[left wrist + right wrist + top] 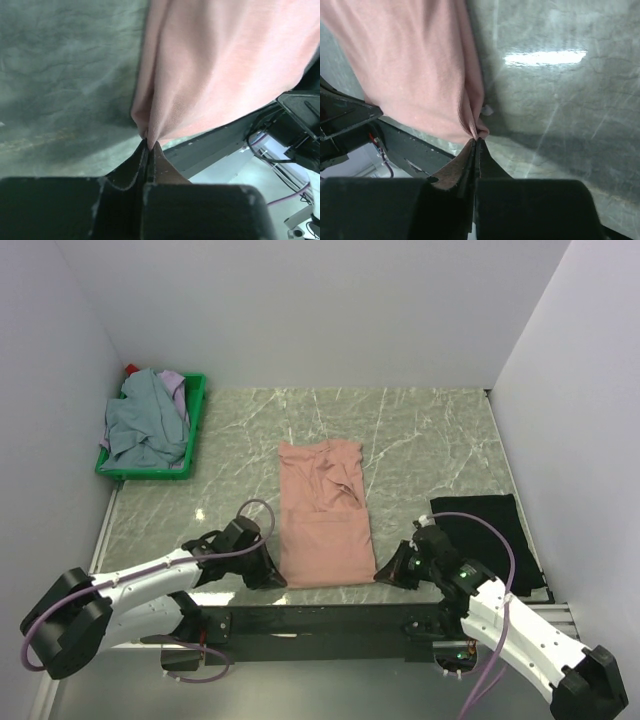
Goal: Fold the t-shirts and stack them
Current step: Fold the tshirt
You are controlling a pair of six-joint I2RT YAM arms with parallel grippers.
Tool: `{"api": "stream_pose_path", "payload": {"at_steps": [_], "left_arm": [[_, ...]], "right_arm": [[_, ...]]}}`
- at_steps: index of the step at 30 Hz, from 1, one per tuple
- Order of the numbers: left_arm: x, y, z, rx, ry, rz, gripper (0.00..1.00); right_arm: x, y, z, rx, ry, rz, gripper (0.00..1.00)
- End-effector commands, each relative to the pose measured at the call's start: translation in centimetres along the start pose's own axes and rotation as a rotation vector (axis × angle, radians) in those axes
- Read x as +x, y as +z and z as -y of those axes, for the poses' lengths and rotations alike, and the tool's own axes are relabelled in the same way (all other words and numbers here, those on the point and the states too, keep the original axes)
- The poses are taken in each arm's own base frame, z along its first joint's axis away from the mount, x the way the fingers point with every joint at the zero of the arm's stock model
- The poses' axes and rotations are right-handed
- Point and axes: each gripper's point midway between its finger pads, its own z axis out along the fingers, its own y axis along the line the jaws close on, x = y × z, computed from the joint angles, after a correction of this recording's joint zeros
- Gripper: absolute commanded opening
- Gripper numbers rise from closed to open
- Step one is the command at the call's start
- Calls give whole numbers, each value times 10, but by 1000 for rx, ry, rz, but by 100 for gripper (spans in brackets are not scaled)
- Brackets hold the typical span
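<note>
A salmon-pink t-shirt (322, 512) lies folded into a long strip at the middle of the marble table. My left gripper (277, 578) is shut on its near left corner (147, 131). My right gripper (383, 574) is shut on its near right corner (477, 131). Both pinch a small fold of cloth just above the table. A black t-shirt (490, 535) lies folded at the right, beside my right arm. Grey-blue (145, 425) and lavender (176, 390) shirts are heaped in the crate at the back left.
A green plastic crate (197, 405) stands at the back left against the wall. The black front rail (330, 620) runs along the near table edge under both grippers. White walls close in the table on three sides.
</note>
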Motion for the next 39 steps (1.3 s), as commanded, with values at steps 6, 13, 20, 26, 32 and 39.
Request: {"api": "stream_pose_path", "payload": {"at_steps": [6, 13, 20, 26, 32, 39], "left_arm": [[-14, -30, 46, 68, 62, 61, 1], [-33, -55, 90, 133, 103, 104, 1], [-79, -78, 119, 164, 99, 160, 1], [-134, -93, 155, 175, 139, 216, 1], [-194, -93, 176, 198, 117, 268, 1], [-274, -72, 181, 197, 64, 326, 1]], "right_arm": [[-28, -35, -44, -58, -91, 110, 0], [-59, -61, -81, -76, -152, 215, 0], [-109, -79, -134, -92, -207, 325, 0], [-162, -83, -166, -124, -209, 377, 0], [-226, -64, -190, -123, -202, 390, 0], [-301, -10, -222, -154, -184, 370, 0]]}}
